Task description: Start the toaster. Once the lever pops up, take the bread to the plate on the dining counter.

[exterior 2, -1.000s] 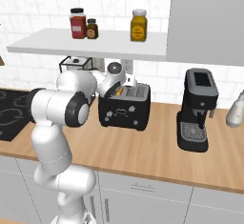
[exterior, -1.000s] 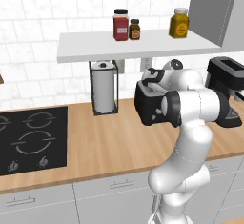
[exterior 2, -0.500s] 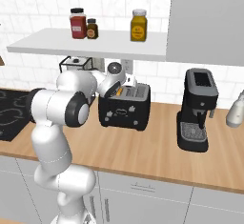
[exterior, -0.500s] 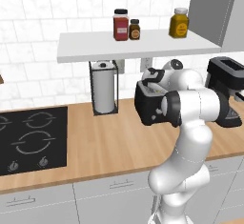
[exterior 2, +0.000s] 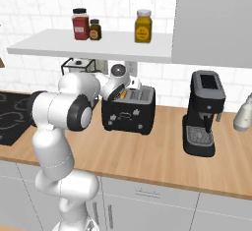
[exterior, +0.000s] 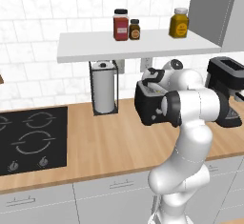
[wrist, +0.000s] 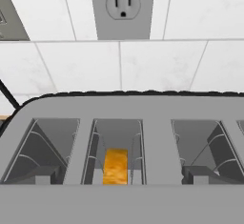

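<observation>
On the wood worktop (exterior 2: pixel 162 151), against the tiled wall, sits the black toaster (exterior 2: pixel 129 113), between a paper-towel stand (exterior: pixel 104 88) and a coffee machine (exterior 2: pixel 203 112). Bread (wrist: pixel 116 166) stands deep in one slot, below a wall socket (wrist: pixel 123 4). Tool (exterior: pixel 151 75) hangs over the toaster top; whether released or clenched, cannot tell.

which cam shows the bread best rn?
Hand view: it looks down into the toaster slots, and the bread sits as a tan slice low in the second slot from the left. In the right base view the arm covers part of the toaster's top; in the left base view, most of the toaster.
</observation>
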Tool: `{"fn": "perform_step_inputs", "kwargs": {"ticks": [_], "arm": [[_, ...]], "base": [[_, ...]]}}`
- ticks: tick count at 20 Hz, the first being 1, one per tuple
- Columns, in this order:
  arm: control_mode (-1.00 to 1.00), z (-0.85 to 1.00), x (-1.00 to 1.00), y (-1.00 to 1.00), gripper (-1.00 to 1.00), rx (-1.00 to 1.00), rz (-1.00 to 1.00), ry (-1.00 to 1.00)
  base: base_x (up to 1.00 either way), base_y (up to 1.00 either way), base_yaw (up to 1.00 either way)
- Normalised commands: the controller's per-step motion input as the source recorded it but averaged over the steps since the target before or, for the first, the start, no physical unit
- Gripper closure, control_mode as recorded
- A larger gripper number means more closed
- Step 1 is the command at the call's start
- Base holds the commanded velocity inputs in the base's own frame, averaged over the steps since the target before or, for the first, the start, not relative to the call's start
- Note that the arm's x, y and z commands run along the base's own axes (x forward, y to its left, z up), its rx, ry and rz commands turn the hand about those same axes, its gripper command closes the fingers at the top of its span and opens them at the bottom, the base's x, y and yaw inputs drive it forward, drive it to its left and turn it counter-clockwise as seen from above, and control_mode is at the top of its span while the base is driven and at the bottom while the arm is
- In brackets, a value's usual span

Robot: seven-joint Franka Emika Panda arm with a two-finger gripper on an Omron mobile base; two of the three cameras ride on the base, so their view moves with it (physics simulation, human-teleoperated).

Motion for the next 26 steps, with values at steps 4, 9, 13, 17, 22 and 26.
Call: {"fn": "perform_step_inputs", "kwargs": {"ticks": [4, 9, 13, 17, 22, 26], "arm": [[-1.0, 0.0, 0.0, 0.0, -1.0, 0.0, 0.0, 0.0], [-1.0, 0.0, 0.0, 0.0, -1.0, 0.0, 0.0, 0.0], [-1.0, 0.0, 0.0, 0.0, -1.0, 0.0, 0.0, 0.0], [-1.0, 0.0, 0.0, 0.0, -1.0, 0.0, 0.0, 0.0], [-1.0, 0.0, 0.0, 0.0, -1.0, 0.0, 0.0, 0.0], [-1.0, 0.0, 0.0, 0.0, -1.0, 0.0, 0.0, 0.0]], "base": [[0.0, 0.0, 0.0], [0.0, 0.0, 0.0], [0.0, 0.0, 0.0], [0.0, 0.0, 0.0], [0.0, 0.0, 0.0], [0.0, 0.0, 0.0]]}}
